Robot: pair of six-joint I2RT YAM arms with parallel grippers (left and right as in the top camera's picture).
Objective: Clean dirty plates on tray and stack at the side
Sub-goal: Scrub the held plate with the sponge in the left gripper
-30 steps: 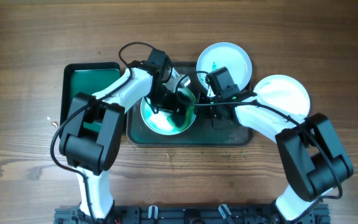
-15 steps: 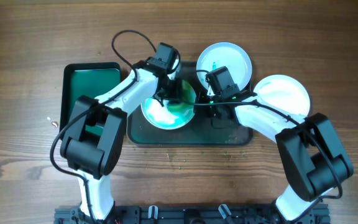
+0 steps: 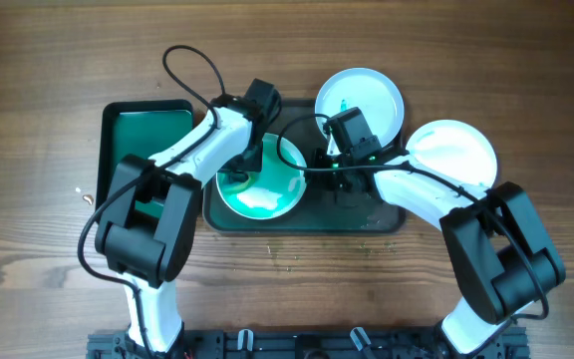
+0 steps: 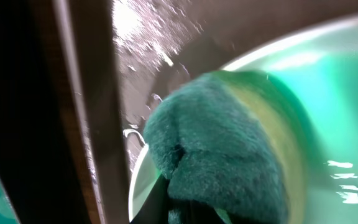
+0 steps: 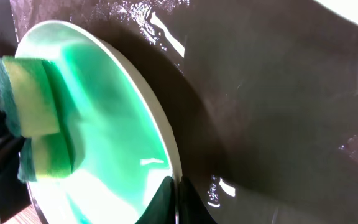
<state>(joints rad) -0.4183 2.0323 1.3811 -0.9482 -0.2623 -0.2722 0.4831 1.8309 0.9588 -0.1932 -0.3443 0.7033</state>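
Note:
A white plate smeared teal-green lies on the dark tray. My left gripper is shut on a green and yellow sponge and presses it on the plate's left part. My right gripper is shut on the plate's right rim, one finger on each side of it. The sponge also shows in the right wrist view. A second plate with small teal marks sits at the tray's far right corner. A third plate, clean white, lies on the table to the right.
A narrow green tray stands left of the dark tray, partly under my left arm. The dark tray's wet floor is bare right of the held plate. Wooden table lies all around.
My left gripper has swept the sponge from the plate's upper right to its left side. The right gripper has kept its hold on the rim.

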